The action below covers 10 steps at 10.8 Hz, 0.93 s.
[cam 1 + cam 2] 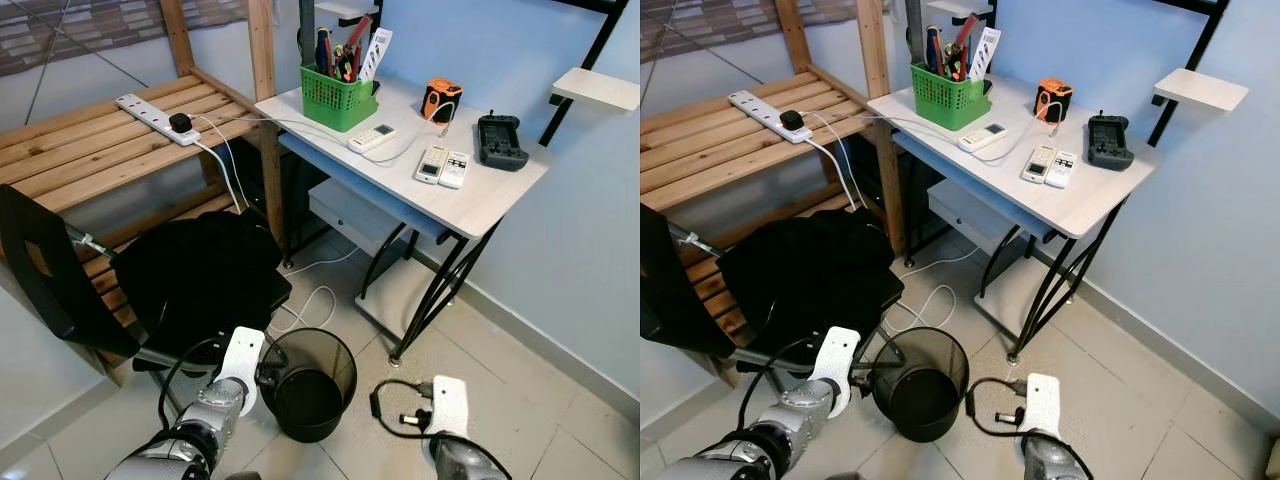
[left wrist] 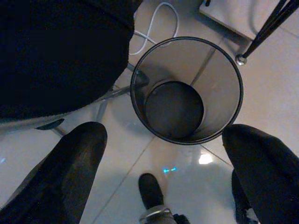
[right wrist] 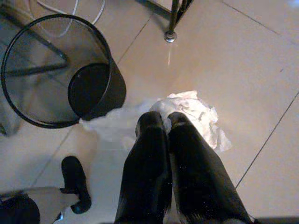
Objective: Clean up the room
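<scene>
A crumpled white tissue (image 3: 198, 116) is pinched above the tiled floor (image 3: 243, 60) by the right pincer (image 3: 161, 121). At ten o'clock stands the black mesh wastebasket (image 3: 51, 70), beneath the spread left pincer (image 2: 163, 154). Farther off, remotes (image 1: 441, 166) lie on the tabletop (image 1: 490, 195).

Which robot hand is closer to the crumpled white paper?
The right. The right gripper has its shut fingers pinching the crumpled white paper beside the black bin. The left gripper is open, hovering over the bin.
</scene>
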{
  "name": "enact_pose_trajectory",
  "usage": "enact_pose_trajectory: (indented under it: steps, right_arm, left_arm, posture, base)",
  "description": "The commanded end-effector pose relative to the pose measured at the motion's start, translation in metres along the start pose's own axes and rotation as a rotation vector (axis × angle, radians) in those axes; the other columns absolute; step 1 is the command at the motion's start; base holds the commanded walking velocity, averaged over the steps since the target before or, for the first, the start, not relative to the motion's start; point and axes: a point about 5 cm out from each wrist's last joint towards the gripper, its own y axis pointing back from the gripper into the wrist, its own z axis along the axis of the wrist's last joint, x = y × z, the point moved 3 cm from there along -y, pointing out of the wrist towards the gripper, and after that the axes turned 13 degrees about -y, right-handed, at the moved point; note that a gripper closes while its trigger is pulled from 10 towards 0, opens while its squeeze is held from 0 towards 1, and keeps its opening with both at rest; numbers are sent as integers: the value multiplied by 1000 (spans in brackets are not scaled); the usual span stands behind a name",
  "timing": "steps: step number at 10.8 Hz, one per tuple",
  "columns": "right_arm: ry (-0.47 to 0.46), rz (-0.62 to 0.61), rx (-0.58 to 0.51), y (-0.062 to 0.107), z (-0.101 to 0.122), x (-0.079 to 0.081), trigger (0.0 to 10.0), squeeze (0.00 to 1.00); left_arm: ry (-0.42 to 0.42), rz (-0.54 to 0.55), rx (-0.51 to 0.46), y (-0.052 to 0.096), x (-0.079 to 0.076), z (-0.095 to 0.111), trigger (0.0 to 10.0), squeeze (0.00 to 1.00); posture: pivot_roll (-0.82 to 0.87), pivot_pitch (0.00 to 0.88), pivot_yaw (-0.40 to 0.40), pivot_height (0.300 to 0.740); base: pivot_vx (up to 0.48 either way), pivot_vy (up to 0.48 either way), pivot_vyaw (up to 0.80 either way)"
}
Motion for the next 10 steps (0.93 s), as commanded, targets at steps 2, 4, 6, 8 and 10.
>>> enact_pose_trajectory:
  steps: [2,4,6,8,10]
  right_arm:
    - [-140,-19,-91,-3,32,-6,10000,0]
    - [-100,-1,-85,-3,29,-2,10000,0]
    - [-62,9,-73,-3,26,-1,10000,0]
    - [-50,13,-64,-3,23,0,10000,0]
    - [-44,16,-63,-3,23,2,10000,0]
  left_arm:
    - [-22,-7,-2,-1,-2,3,10000,0]
    - [-47,-14,2,0,-3,0,10000,0]
    - [-82,-7,4,0,-2,1,10000,0]
    - [-106,-11,-4,0,-1,2,10000,0]
    - [-106,-13,0,0,0,0,10000,0]
  posture:
    - [31,0,7,726]
    - [37,0,6,726]
    - [41,0,5,726]
    - [46,0,4,726]
    - [46,0,5,726]
  base:
    - [0,0,0]
    - [0,0,0]
    - [0,0,0]
    - [0,0,0]
    - [0,0,0]
